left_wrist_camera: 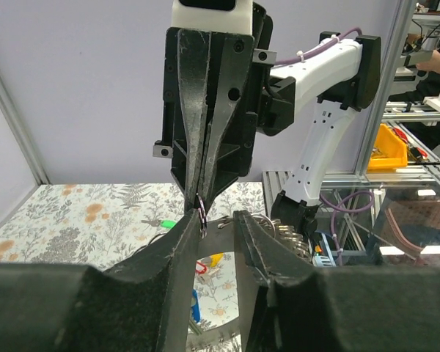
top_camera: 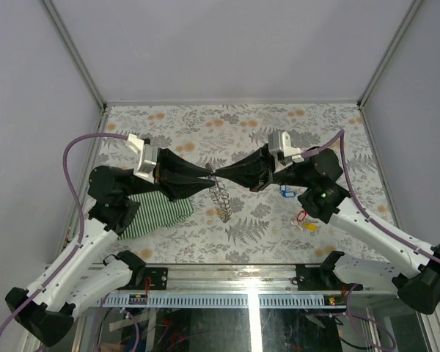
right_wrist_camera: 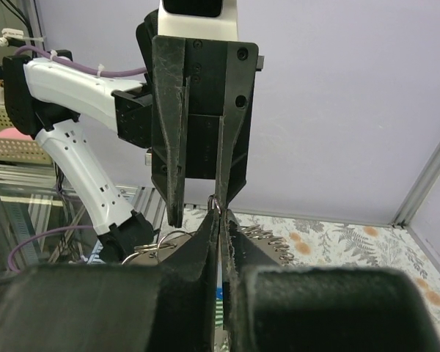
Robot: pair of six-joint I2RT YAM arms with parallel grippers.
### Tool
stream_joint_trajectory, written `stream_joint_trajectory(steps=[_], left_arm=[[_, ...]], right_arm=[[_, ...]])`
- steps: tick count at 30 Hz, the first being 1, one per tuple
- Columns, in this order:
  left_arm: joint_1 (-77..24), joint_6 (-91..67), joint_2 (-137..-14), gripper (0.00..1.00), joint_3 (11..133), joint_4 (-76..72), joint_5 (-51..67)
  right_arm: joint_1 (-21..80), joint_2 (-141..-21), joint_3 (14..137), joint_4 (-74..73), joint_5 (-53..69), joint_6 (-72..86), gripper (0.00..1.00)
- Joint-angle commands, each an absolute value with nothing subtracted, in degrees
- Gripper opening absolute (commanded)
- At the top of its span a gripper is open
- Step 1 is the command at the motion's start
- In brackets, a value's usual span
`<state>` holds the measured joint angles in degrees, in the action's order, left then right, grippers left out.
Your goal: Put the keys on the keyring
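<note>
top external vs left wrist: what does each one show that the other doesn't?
Top external only: the green striped cloth under the left arm. Left wrist only: a green key on the table, and the right gripper shut on a small ring, right by the open left gripper. Both: the keyring by the meeting grippers, plus the red key and yellow key on the table.

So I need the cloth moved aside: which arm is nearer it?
Left. The left arm overlaps the cloth at its left edge in the top view; the right arm is well off to its right.
</note>
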<state>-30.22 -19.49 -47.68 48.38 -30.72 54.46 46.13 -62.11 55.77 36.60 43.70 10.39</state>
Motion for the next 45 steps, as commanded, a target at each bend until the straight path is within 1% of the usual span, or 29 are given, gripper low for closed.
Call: stream_joint_trajectory(steps=[1,6,13,23,25,29,35,39,43,45], left_arm=[[-30.24,-16.19,-46.08,0.27,49.56,-27.91,51.69],[-30.30,-14.57,-45.30,0.27,49.66,-24.73,50.41],[-30.23,-11.78,-45.71,0.24,51.09,-20.52,49.07],[-30.22,-11.16,-46.97,0.23,51.72,-19.69,49.94],[-30.30,-11.16,-47.16,0.20,51.73,-19.70,50.28],[-30.36,-11.23,-47.15,0.13,51.79,-19.77,50.49],[-30.31,-11.42,-47.28,0.09,52.01,-20.00,51.44],[-30.29,-11.86,-47.56,0.10,52.17,-20.62,52.55],[-30.32,-12.01,-47.81,0.13,52.22,-21.04,53.30],[-30.31,-12.02,-47.83,0.13,52.26,-21.12,53.37]], right_arm=[[46.80,-59.00,58.07,34.74,42.01,6.88,0.00],[46.83,-57.91,57.90,32.58,41.75,5.04,0.00],[46.82,-57.59,58.08,31.37,42.01,4.35,0.00],[46.80,-57.68,57.93,32.50,42.28,5.27,0.00],[46.80,-57.74,57.99,32.60,42.27,5.34,0.00],[46.83,-58.08,58.18,32.70,42.36,5.61,0.00],[46.81,-58.64,58.21,32.87,42.45,6.05,0.00],[46.80,-58.97,58.20,33.20,42.41,6.30,0.00],[46.79,-59.19,58.27,33.55,42.41,6.60,0.00],[46.78,-59.24,58.28,33.61,42.36,6.68,0.00]])
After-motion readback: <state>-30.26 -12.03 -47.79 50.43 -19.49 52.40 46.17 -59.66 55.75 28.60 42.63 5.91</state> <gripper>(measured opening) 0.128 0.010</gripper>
